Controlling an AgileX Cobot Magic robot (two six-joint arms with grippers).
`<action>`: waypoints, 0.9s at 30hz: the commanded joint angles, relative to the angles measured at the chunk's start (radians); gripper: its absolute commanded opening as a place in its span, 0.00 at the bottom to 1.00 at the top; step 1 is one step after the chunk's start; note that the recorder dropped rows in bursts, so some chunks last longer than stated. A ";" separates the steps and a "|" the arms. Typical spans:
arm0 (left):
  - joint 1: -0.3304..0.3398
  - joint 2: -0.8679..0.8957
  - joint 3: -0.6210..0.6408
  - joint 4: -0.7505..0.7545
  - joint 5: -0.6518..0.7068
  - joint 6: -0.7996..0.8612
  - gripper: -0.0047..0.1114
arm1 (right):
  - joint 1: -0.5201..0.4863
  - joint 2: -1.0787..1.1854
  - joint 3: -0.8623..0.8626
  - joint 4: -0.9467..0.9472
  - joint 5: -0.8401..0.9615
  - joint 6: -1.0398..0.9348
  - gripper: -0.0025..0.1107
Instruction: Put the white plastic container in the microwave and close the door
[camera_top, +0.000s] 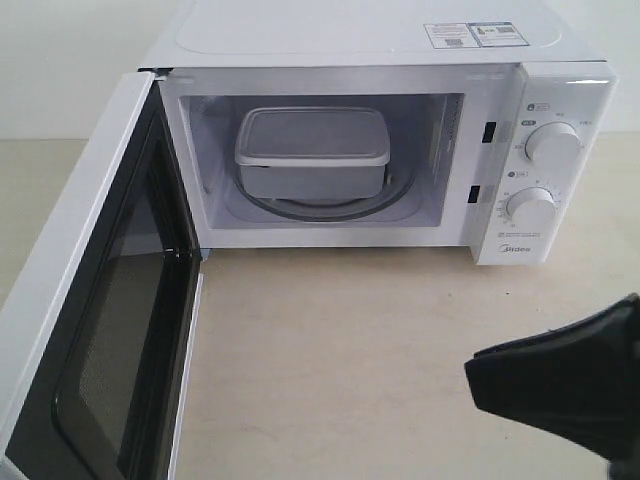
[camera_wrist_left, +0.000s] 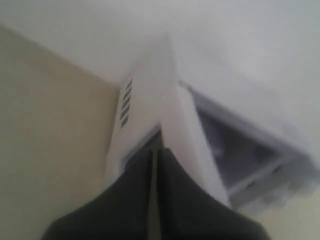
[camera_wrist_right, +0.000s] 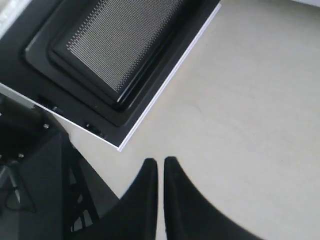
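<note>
**Container** (camera_top: 312, 150): inside the microwave (camera_top: 370, 35), on the turntable (camera_top: 300, 211), lid on. It is well ahead of the right hand (camera_wrist_right: 159, 162) and to its left.

**Door** (camera_top: 95, 290): wide open, black inner face exposed.

**Right hand:** fingers together, holding nothing, above the bare table (camera_top: 350, 340). The door's free lower corner lies well away from the fingertips, not touching.

**Left hand** (camera_wrist_left: 155, 149): fingers together, holding nothing. The tips are in free air, short of the door's white outer side and the microwave's vented wall. This wrist view is blurred, but the hand is clear of the door.

**Knobs** (camera_top: 552, 143): on the panel, ahead of the right hand.
</note>
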 joint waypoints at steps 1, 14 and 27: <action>-0.005 0.227 -0.149 -0.055 0.431 0.285 0.08 | 0.001 -0.103 0.002 -0.001 0.023 0.025 0.02; -0.005 0.734 -0.157 -0.531 0.479 0.976 0.08 | 0.001 -0.141 0.002 -0.001 0.080 0.027 0.02; -0.086 0.931 -0.191 -0.924 0.421 1.352 0.08 | 0.001 -0.141 0.002 -0.003 -0.044 0.029 0.02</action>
